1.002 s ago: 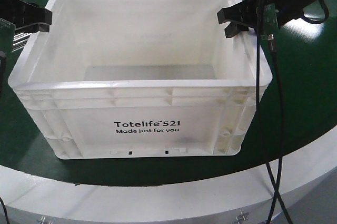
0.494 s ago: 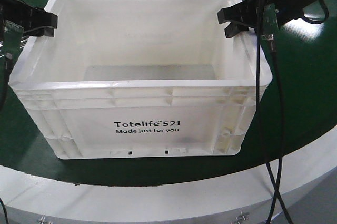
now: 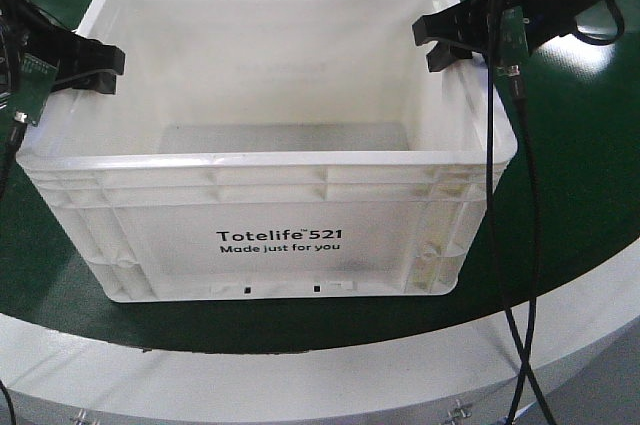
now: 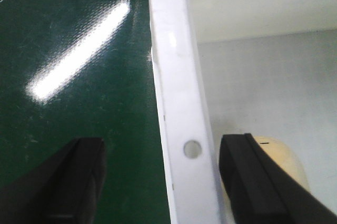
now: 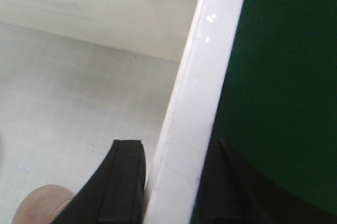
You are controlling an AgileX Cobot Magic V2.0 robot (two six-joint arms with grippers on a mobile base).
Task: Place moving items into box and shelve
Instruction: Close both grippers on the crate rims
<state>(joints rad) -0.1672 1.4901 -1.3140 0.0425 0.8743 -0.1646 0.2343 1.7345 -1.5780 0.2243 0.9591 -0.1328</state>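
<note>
Two colours make up the bench [image 3: 570,205] in the front view: a glossy dark green top and a broad white edge curving across the bottom. The box [image 3: 280,195] stands in the middle of the green, white, ribbed under its rim, with black print "Totelife 521 Made just for you" on its near wall. Against a second ago, the left hand [image 3: 117,73] has come down lower over the box's left rim, while the right hand [image 3: 423,45] and the box sit as before. A black cable [image 3: 522,325] hangs down from the right arm. From the left wrist, the left hand [image 4: 160,147] is wide, one finger over the green and one inside the box, with the rim between them and a clear gap only on the green side. A pale yellow toy [image 4: 287,163] lies on the box floor behind the inner finger. From the right wrist, the right hand [image 5: 174,147] is narrow, both fingers pressed to the right rim. A pinkish toy [image 5: 42,203] shows on the floor at the lower left.
</note>
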